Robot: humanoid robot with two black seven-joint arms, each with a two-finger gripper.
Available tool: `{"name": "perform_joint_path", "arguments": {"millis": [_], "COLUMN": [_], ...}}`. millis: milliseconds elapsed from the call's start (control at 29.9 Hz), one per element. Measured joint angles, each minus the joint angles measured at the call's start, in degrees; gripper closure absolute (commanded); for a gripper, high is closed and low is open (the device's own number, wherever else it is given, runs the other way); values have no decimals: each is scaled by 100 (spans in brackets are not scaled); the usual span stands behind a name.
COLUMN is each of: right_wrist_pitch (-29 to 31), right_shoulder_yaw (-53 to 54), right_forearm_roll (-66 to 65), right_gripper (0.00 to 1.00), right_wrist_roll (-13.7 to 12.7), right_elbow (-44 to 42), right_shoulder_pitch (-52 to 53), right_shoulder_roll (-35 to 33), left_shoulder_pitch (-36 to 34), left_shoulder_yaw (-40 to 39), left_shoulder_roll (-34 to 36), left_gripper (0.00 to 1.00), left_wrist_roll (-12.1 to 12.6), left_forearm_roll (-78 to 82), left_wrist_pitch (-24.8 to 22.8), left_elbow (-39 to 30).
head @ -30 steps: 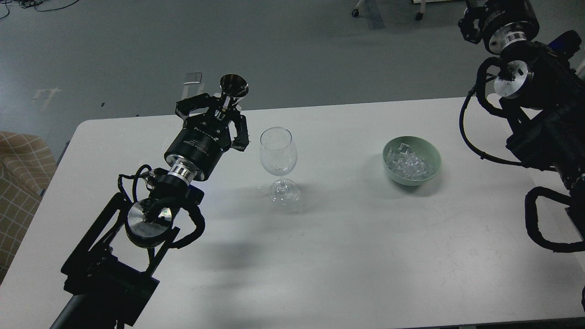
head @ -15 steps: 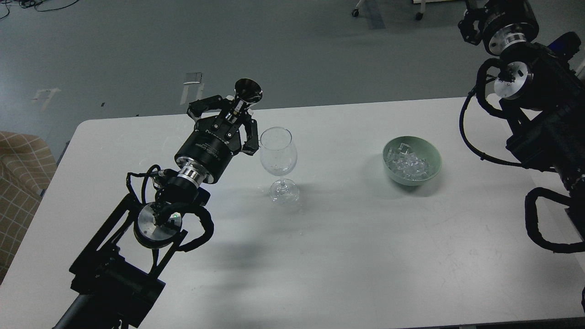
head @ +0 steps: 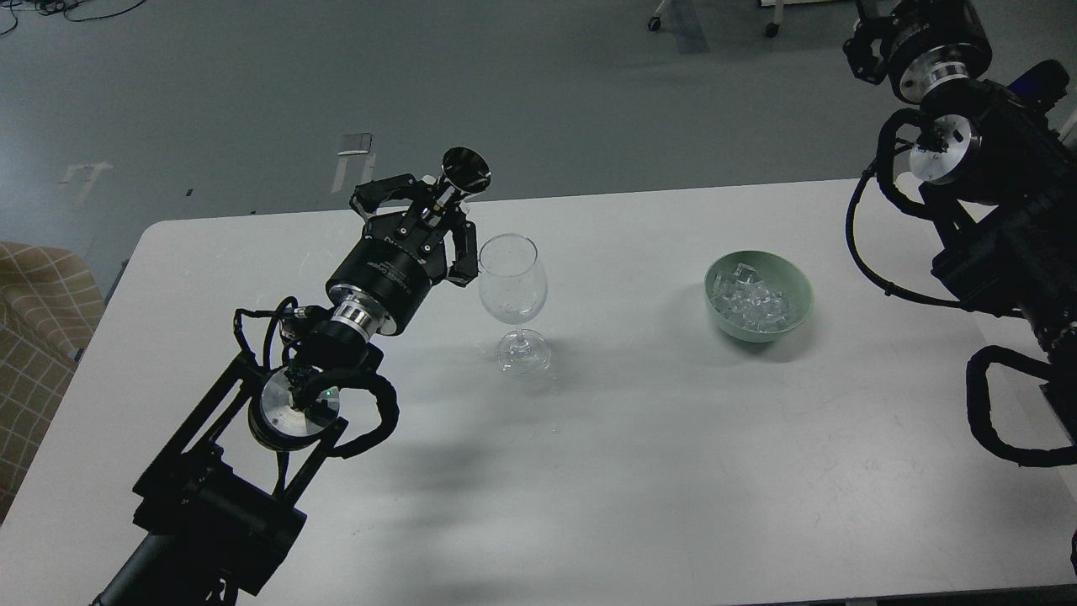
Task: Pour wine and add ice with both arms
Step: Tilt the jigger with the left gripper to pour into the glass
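My left gripper (head: 436, 200) is shut on the narrow stem of a dark, flared vessel (head: 465, 171), held tilted above the table just left of and behind the glass rim. The clear stemmed wine glass (head: 512, 290) stands upright near the table's middle and looks empty. The ice (head: 753, 303) is a heap of small clear cubes in a pale green bowl (head: 798, 290) to the right of the glass. My right arm (head: 984, 168) is raised at the far right. Its gripper body (head: 921, 29) reaches the top edge and its fingertips are cut off.
The white table (head: 639, 471) has its far edge just behind my left gripper. A checked tan seat (head: 38, 328) stands at the left past the table's edge. Grey floor lies beyond the table.
My left gripper has moved right and a little forward with the dark vessel, closing in on the glass rim. The right arm, glass and bowl have barely moved.
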Motion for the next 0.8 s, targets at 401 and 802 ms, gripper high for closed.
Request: {"name": "perform_joint_path", "arguments": {"millis": [401,802], "right_wrist_pitch": [0,-6], "right_shoulder_yaw": [-5,-2], "right_forearm_roll": [3,2], "right_gripper": [0,0], "right_wrist_roll": [0,0], "right_elbow": [-1,5], "right_shoulder_pitch": [6,1], "right_shoulder_roll": [0,24], "left_shoulder_pitch": [-13,-8], "left_shoulder_yaw": [171,189], "left_shoulder_roll": [8,36], "left_gripper": [91,91], "left_wrist_roll": [-11,22], "left_forearm_roll": [338,810], "left_wrist_pitch": [5,-26], "left_elbow": [66,97]}}
